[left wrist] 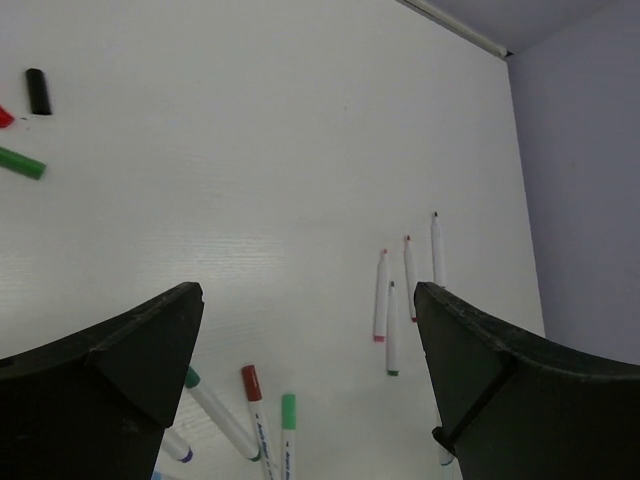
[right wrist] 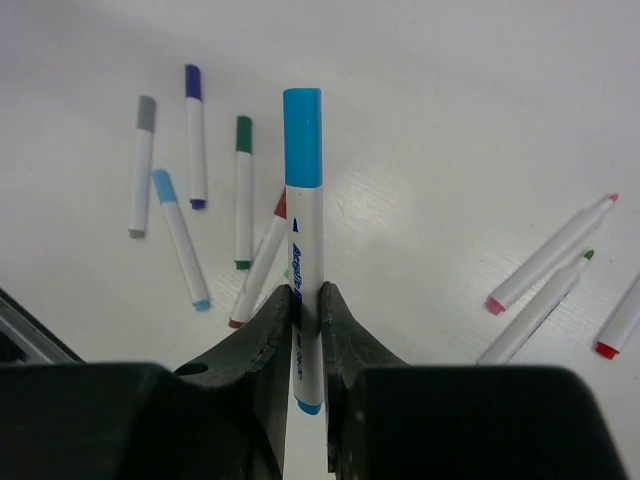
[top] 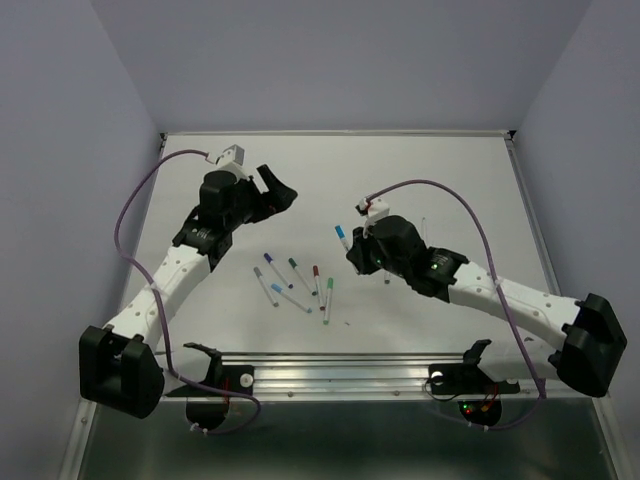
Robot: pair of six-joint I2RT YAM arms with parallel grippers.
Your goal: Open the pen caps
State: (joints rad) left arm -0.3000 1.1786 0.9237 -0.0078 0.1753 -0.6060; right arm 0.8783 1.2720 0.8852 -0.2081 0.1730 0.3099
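Note:
My right gripper (right wrist: 305,296) is shut on the white barrel of a pen with a bright blue cap (right wrist: 303,136) and holds it above the table; the cap is on. It also shows in the top view (top: 341,233). Several capped pens (top: 296,280) lie loose mid-table; they show in the right wrist view (right wrist: 243,190) too. Uncapped pens (left wrist: 392,328) lie together further right. Loose caps, black (left wrist: 38,90), red (left wrist: 4,117) and green (left wrist: 20,163), lie at the far left. My left gripper (left wrist: 305,300) is wide open and empty, above the table behind the capped pens.
The white table has a raised rail (top: 340,372) along its near edge, and purple cables (top: 130,215) loop off both arms. Uncapped pens with pink, green and red ends (right wrist: 550,255) lie to the right of my right gripper.

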